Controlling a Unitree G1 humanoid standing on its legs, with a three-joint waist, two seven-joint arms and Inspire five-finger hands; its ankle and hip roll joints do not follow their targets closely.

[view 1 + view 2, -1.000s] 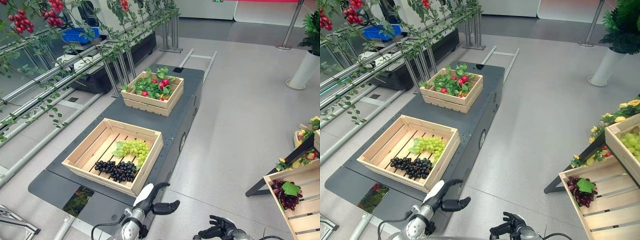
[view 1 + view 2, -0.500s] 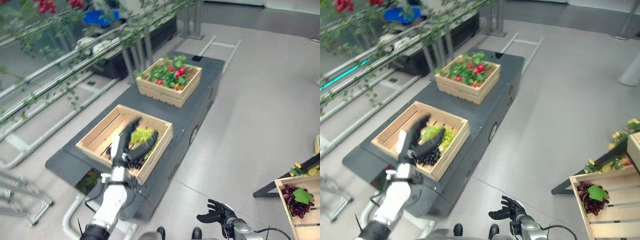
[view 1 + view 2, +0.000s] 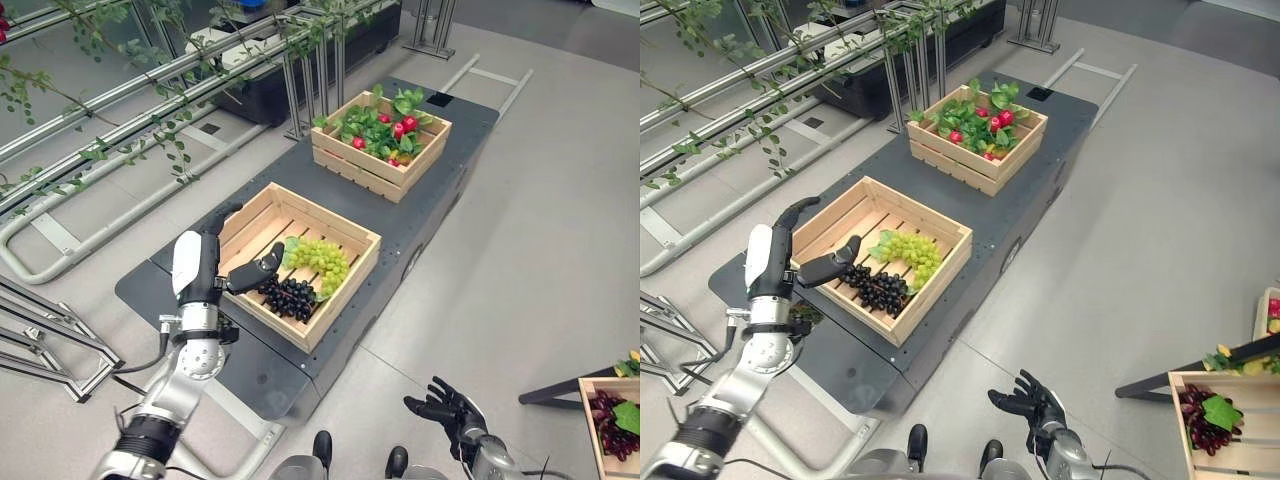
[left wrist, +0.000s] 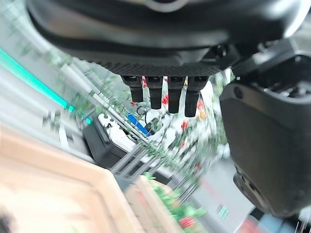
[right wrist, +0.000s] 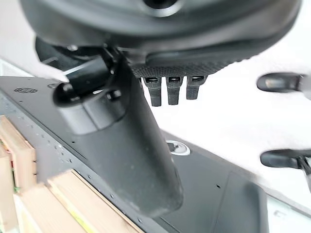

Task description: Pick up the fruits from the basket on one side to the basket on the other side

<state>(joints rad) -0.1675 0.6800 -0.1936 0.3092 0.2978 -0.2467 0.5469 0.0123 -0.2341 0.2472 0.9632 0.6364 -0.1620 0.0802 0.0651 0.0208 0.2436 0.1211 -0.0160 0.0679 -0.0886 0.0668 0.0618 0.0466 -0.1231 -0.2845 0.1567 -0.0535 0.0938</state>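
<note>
The left hand (image 3: 215, 262) hangs over the near, left end of the shallow pale wooden slatted crate (image 3: 355, 236) that stands on the near half of the dark grey desk (image 3: 448, 170). Its fingers are spread and lightly bent, the thumb stretched toward the fruit, and it holds nothing. Inside the crate a bunch of black grapes (image 3: 290, 296) lies against the near-right wall, with a bunch of green grapes (image 3: 319, 260) just beside it, further in. The thumb tip is well above the black bunch and does not touch it.

To take the black bunch well, the hand probably should come down from above over the middle of the cluster, fingers on one side and thumb on the other, closing round its bulk and not a few outer berries, which could let it slip.

The right hand (image 3: 1033, 404) hangs low over the floor, fingers splayed and empty. A second wooden crate with red fruit and green leaves (image 3: 381, 135) stands at the far end of the desk.
</note>
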